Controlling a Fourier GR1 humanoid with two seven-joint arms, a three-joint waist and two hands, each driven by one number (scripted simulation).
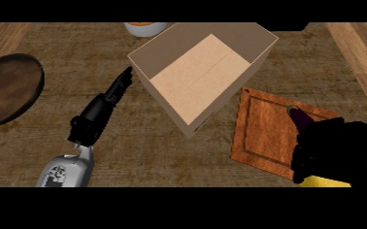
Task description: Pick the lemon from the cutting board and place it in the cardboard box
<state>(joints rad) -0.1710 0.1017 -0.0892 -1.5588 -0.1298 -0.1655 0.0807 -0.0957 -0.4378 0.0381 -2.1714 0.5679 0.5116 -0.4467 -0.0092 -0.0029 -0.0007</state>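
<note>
The open cardboard box (247, 39) stands tilted at the counter's middle, its pale floor bare. To its right lies the wooden cutting board (261, 131). My right hand (326, 148) hangs over the board's near right part, fingers curled downward. A yellow piece of the lemon (326, 182) shows under the hand's lower edge; the rest of it is hidden. My left hand (100, 111) is stretched out flat left of the box, its fingertips close to the box's left corner and holding nothing.
A dark brown round plate (14, 85) lies at the left edge. A white bowl (147, 27) with something orange inside sits behind the box. Lighter wooden strips run along the far left and far right sides.
</note>
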